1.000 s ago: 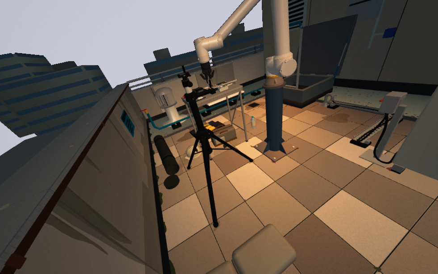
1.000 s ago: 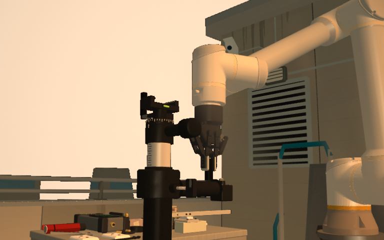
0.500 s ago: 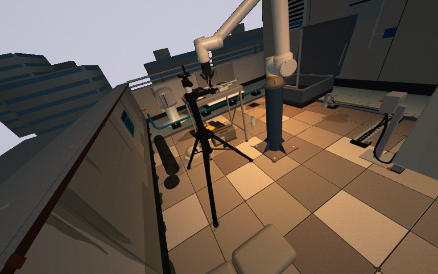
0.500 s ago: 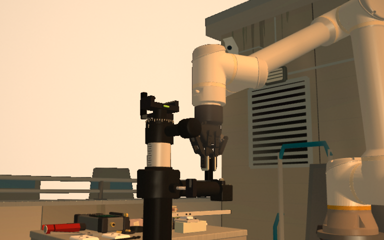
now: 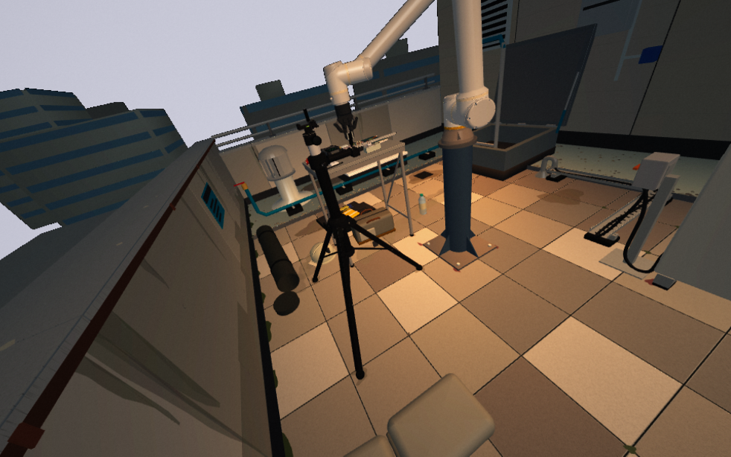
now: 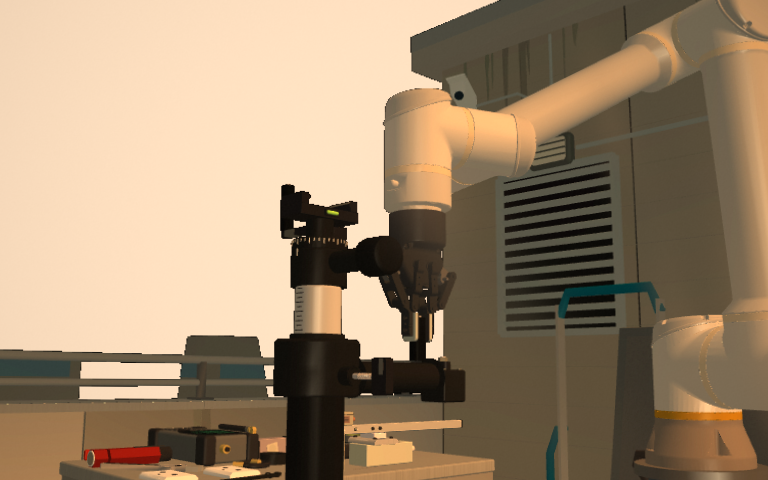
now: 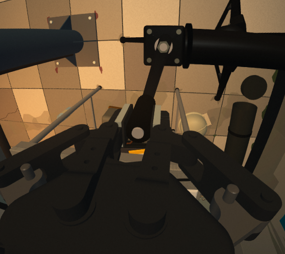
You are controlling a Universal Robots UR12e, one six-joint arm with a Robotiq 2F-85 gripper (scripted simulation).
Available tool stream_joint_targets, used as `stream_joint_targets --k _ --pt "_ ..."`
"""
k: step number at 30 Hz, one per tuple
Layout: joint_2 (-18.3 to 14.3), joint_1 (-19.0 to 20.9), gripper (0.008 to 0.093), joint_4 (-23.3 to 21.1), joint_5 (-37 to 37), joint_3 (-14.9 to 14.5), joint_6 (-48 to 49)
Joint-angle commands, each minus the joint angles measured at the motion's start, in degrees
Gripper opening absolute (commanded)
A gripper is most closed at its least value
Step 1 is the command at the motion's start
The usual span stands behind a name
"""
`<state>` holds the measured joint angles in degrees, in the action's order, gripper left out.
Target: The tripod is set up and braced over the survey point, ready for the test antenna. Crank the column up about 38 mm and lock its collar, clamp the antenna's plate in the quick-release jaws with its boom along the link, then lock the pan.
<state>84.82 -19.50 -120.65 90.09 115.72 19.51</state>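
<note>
The black tripod (image 5: 339, 227) stands on the tiled roof, its pale graduated column (image 6: 316, 309) showing above the collar (image 6: 316, 367). A crank housing (image 6: 412, 379) juts sideways from the collar, and its upright crank handle (image 7: 140, 120) sits gripped in my closed gripper (image 6: 417, 333), which hangs straight down over it. The quick-release head (image 6: 317, 209) with its green level vial tops the column, its jaws empty. A round pan knob (image 6: 376, 257) sticks out just left of my wrist. The antenna (image 6: 403, 425) lies on the table behind.
A work table (image 5: 360, 156) behind the tripod carries a red torch (image 6: 126, 455), a black meter (image 6: 207, 443) and a white block (image 6: 379, 452). The arm's pedestal (image 5: 458, 193) stands to the right. A parapet wall (image 5: 129, 295) runs along the left, with a black tube (image 5: 277, 258) at its foot.
</note>
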Motion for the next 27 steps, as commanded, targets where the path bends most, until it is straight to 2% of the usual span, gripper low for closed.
stream_joint_targets --k 1,14,27 --pt "0.0 0.0 0.0270 0.0 0.0 -0.1 0.0" --pt "0.0 0.0 0.0530 0.0 0.0 -0.1 0.0" --pt "0.1 0.0 0.0530 0.1 0.0 -0.1 0.0"
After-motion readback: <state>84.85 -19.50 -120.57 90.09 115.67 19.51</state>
